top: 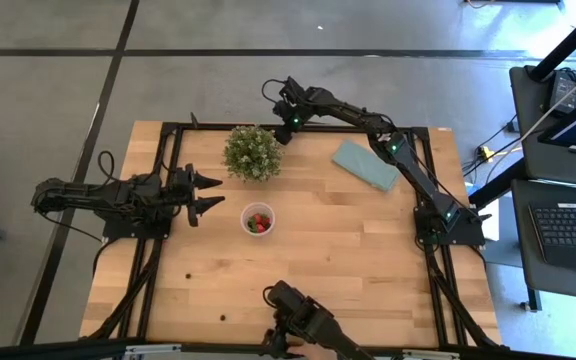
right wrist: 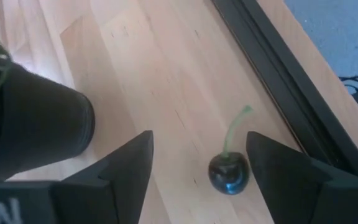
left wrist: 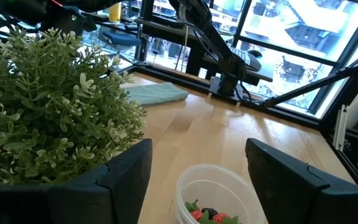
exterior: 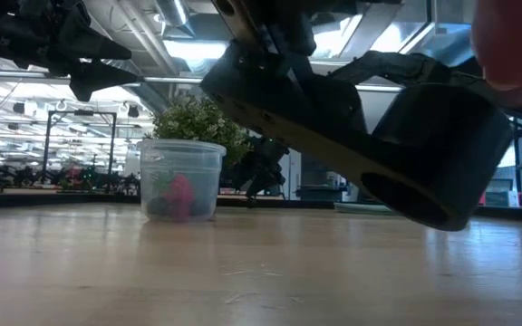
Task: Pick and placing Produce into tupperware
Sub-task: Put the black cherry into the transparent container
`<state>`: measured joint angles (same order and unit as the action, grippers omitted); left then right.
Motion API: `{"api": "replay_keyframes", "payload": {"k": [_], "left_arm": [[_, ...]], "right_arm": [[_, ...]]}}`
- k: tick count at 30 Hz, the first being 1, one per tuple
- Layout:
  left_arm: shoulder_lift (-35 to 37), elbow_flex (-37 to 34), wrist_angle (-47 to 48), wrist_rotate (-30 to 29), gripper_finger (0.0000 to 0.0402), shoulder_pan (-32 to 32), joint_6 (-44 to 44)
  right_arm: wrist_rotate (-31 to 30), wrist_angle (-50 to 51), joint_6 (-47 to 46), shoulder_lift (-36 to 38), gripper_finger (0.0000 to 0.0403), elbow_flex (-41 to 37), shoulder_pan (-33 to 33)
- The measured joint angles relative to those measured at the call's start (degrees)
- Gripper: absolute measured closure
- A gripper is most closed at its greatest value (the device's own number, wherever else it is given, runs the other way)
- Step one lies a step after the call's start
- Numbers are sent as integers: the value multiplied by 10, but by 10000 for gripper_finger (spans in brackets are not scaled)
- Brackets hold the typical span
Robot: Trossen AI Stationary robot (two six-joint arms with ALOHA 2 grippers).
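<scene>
The clear round cup [top: 258, 218] stands mid-table and holds red and dark berries [left wrist: 211, 214]; in the low view the cup [exterior: 181, 181] shows a red berry inside. My left gripper [top: 208, 193] hovers open just left of the cup, its fingers [left wrist: 126, 171] pointing sideways, nearly level, high over the table. My right gripper [top: 286, 125] is open at the far edge, behind the plant. In its wrist view a dark cherry-like fruit with a green stem [right wrist: 229, 173] lies on the wood between the open fingers, untouched.
A bushy potted plant [top: 252, 152] stands just beyond the cup, its black pot [right wrist: 36, 127] close to my right gripper. A teal cloth [top: 365, 164] lies far right. A black frame rail [right wrist: 272, 68] borders the fruit. A dark device [top: 303, 318] with a person's hand sits at the near edge.
</scene>
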<state>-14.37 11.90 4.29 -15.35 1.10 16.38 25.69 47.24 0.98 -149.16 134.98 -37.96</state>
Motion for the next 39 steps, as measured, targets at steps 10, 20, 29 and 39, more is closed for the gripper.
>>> {"api": "replay_keyframes", "payload": {"k": [10,20,29,39], "left_arm": [[0,0,0,0,151,0,0],[0,0,0,-2,151,0,0],[0,0,0,-2,151,0,0],[0,0,0,-2,151,0,2]], "right_arm": [[-12,25,65,14,144,0,3],[-96,39,145,28,144,1,29],[-175,131,174,28,144,0,29],[-194,135,307,28,143,0,33]]}}
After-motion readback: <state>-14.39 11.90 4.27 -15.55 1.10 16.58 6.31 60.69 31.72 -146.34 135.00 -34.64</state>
